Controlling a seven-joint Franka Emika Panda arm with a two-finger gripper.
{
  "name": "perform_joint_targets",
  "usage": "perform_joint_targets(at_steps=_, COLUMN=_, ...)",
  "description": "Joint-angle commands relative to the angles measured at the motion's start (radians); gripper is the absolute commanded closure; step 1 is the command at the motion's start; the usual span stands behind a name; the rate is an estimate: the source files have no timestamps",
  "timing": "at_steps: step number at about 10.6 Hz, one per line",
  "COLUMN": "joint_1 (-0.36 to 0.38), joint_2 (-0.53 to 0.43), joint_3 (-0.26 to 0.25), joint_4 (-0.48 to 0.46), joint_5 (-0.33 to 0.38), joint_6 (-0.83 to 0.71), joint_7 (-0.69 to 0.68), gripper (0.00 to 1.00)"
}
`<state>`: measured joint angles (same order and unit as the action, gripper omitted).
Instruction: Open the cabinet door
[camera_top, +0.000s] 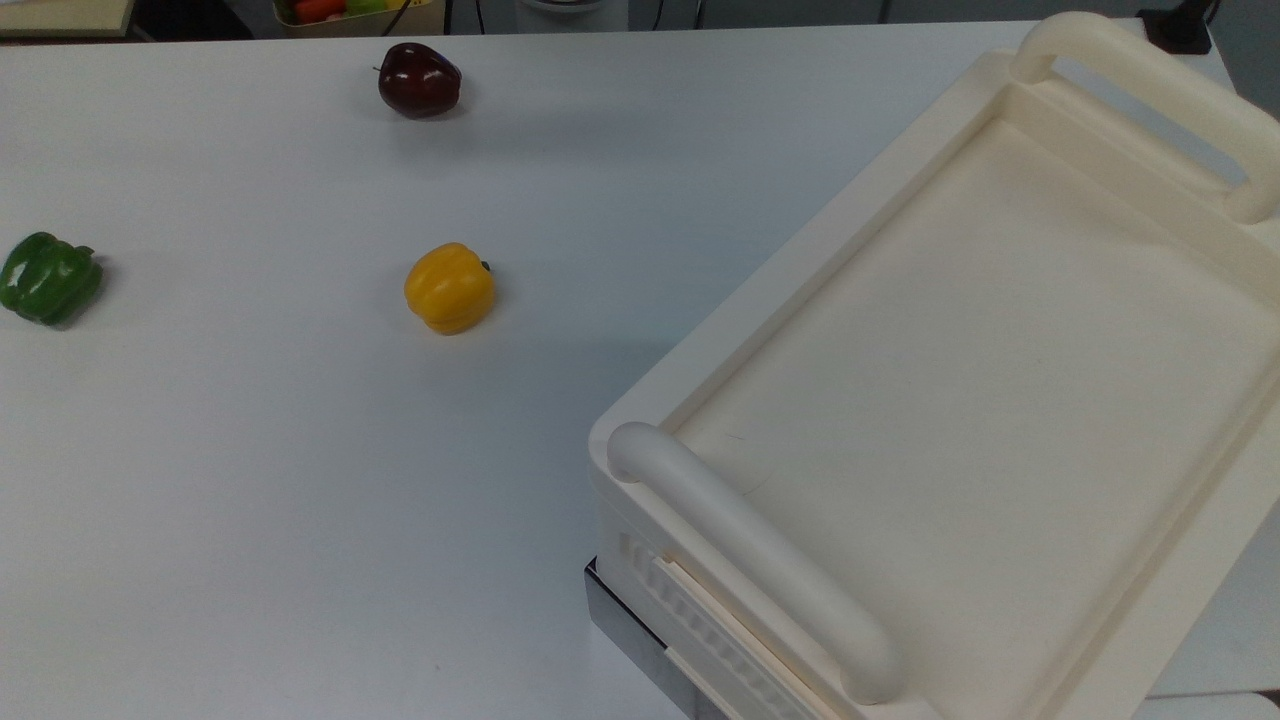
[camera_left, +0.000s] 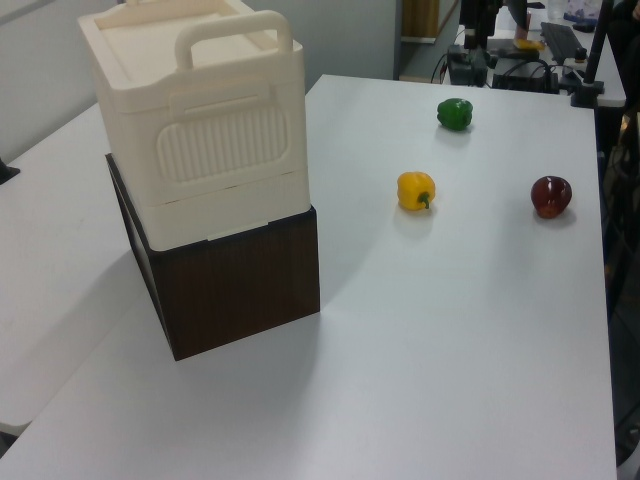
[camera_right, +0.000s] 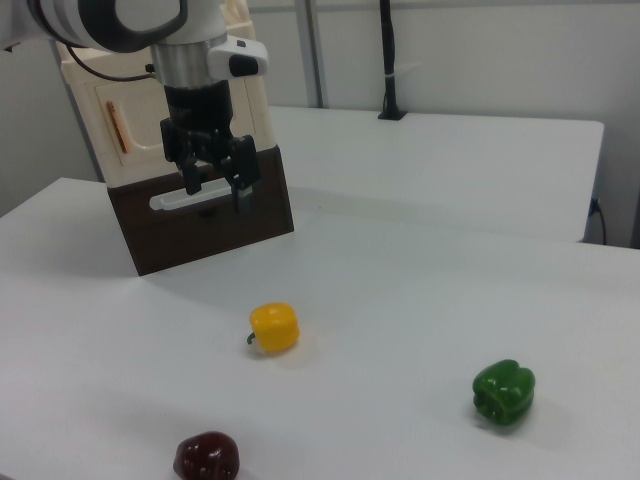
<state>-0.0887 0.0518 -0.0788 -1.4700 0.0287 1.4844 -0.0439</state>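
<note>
White table (camera_top: 250, 480) carries cabinet (camera_left: 235, 285), yellow pepper (camera_top: 449, 288), green pepper (camera_top: 48, 278), apple (camera_top: 419, 80).

- The white table (camera_top: 250, 480) lies open between the cabinet (camera_left: 220, 250) and yellow pepper (camera_top: 449, 288)
- Green pepper (camera_top: 48, 278) and dark red apple (camera_top: 419, 80) sit well apart, with wide gaps between

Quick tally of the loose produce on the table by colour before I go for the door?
Yellow: 1, the yellow pepper
Green: 1, the green pepper
Dark red: 1, the apple
Total: 3, all apart from the cabinet
</note>
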Motion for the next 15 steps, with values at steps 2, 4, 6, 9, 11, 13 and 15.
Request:
perform_joint_targets(at_steps=2, joint_1=-0.020, joint_2=-0.036, joint_3=-0.001, joint_4=-0.006, joint_5=0.005, joint_6=-0.030, joint_7=-0.025, gripper=0.00)
perform_joint_targets(at_steps=4, joint_1=-0.019, joint_2=-0.035, joint_3=-0.001, joint_4=-0.006, joint_5=0.025, joint_6=-0.029, joint_7=-0.024, gripper=0.00)
perform_joint_targets(at_steps=6, joint_1=-0.019, joint_2=-0.024, joint_3=-0.001, joint_4=-0.006, joint_5=0.063, joint_6=-0.018, joint_7=-0.027, gripper=0.00)
perform_joint_targets(at_steps=9, joint_1=-0.017, joint_2=-0.007, joint_3=-0.001, joint_4=-0.006, joint_5=0.140, joint_6=-0.015, joint_7=-0.085, gripper=0.00)
perform_joint_targets(at_steps=11, joint_1=-0.045, joint_2=-0.003, joint_3=-0.009, joint_4=-0.006, joint_5=0.280, joint_6=-0.015, joint_7=-0.170, gripper=0.00)
perform_joint_targets(at_steps=13, joint_1=-0.028, joint_2=0.002, joint_3=0.002, joint_4=-0.007, joint_5=0.333, joint_6=0.058, joint_7=-0.205, gripper=0.00)
perform_joint_targets(at_steps=15, joint_1=0.033, joint_2=0.022, joint_3=0.008, joint_4=-0.007, joint_5=0.327, joint_6=0.147, joint_7=-0.223, gripper=0.00)
